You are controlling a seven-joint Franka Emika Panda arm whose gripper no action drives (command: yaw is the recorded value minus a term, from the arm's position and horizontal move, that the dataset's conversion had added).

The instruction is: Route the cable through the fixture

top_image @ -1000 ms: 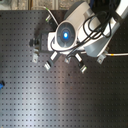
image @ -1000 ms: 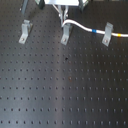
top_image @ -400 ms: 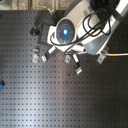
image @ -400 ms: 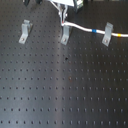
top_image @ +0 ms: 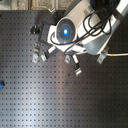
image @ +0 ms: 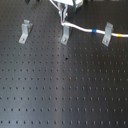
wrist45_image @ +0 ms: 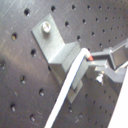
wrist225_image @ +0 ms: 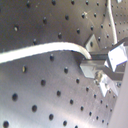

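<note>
The fingers (wrist45_image: 102,65) are clamped on the cable (wrist45_image: 67,92), which trails away from them, lying across the fixture (wrist45_image: 62,52) just beside the fingertips, its clip bolted to the counter (wrist45_image: 25,80).

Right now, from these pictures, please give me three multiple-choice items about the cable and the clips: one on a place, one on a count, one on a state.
1. The blue band of the cable lies:
A) before all clips
B) between the middle clip and the clip on the first exterior view's right
C) at the cable's far end

2. Silvery clips:
A) two
B) three
C) five

3. The clip on the first exterior view's left:
A) carries the cable
B) lies toppled
C) stands with no cable

B, the band sits between them. B, three stand in a row. C, the cable never reaches it.
</note>
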